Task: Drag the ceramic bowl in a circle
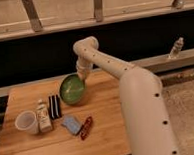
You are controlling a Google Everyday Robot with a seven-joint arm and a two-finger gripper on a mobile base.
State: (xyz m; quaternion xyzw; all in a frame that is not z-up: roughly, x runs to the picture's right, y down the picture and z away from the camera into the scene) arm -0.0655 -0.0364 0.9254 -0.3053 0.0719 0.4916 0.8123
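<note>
A wooden table (104, 131) holds all the things. Around its middle, well back from the front edge, lie a small blue cloth (71, 124) and a thin red thing (86, 128), side by side and close together. Closer to the left edge stands a pale plastic cup (26, 122). A small bottle (43, 116) stands just beside the cup, on its right. A dark striped thing (54, 106) lies just to the right of the bottle and a little farther back.

Farther back again, near the middle of the table and closer to its back edge, is the green bowl (72, 89). It is round and shiny, with a darker rim. It looks tipped, with its inside turned to the front.

The big white arm (143, 109) comes in from the right side and reaches over the table. The gripper (83, 77) points down at the right rim of the bowl, at the back part of it. The fingers sit right at that rim, but I cannot tell if they squeeze the bowl or have let go.

Behind the table runs a long dark wall with a pale ledge (154, 63). A small clear bottle (175, 48) stands on the ledge, far to the right.
</note>
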